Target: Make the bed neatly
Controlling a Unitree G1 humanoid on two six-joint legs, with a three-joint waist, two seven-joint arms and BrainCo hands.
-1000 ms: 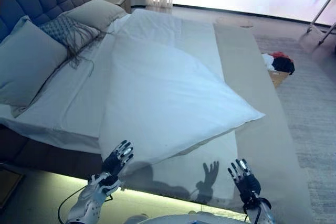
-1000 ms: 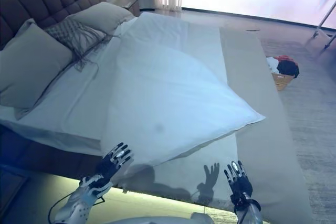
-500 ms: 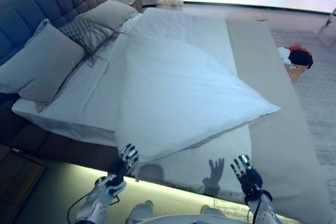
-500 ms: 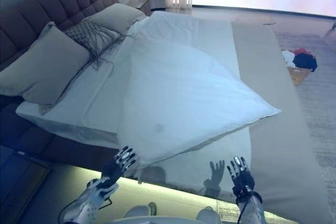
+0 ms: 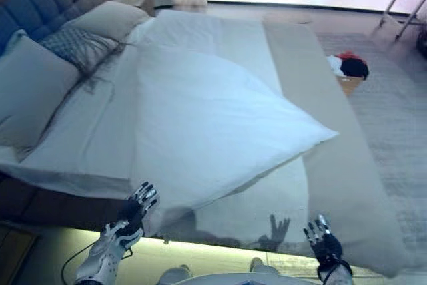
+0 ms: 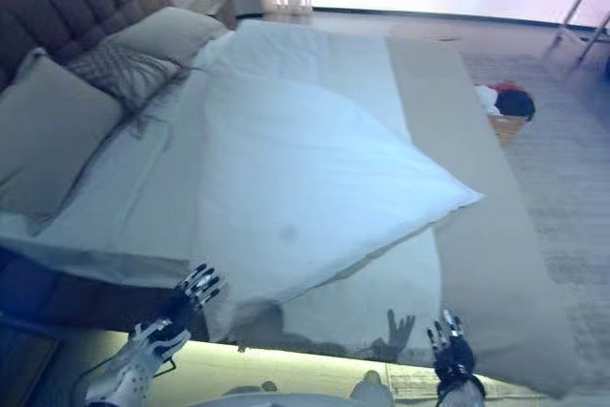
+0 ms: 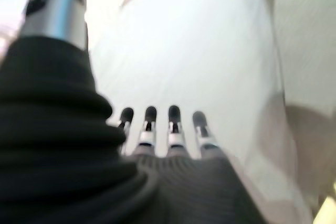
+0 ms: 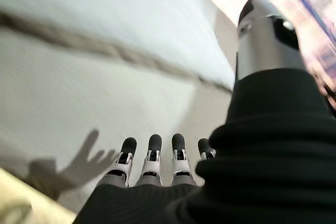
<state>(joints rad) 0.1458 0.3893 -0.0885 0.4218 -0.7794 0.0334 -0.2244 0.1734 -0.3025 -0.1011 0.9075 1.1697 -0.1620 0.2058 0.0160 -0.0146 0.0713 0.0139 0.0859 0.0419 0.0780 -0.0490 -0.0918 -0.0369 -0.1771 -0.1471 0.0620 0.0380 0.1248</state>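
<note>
A bed (image 5: 80, 145) with a white sheet lies before me, its blue tufted headboard (image 5: 40, 11) at the left. A white duvet (image 5: 207, 118) lies skewed across it, one corner pointing right over a beige runner (image 5: 333, 158) at the foot end. Two large grey pillows (image 5: 27, 91) and a patterned fringed cushion (image 5: 73, 45) lean at the head. My left hand (image 5: 137, 203) is open, fingers straight, just short of the duvet's near corner. My right hand (image 5: 321, 238) is open and empty, low by the bed's near edge. The wrist views show straight fingers (image 7: 173, 124) (image 8: 152, 153) holding nothing.
A small basket with red, white and dark clothes (image 5: 347, 68) stands on the grey carpet (image 5: 400, 131) beyond the foot of the bed. A nightstand (image 5: 143, 1) stands at the far head corner. A lit strip runs under the bed's near edge (image 5: 220, 248).
The camera view has shifted, so the whole scene has moved in the picture. My right hand has dropped a little, and both hands stay open and empty.
</note>
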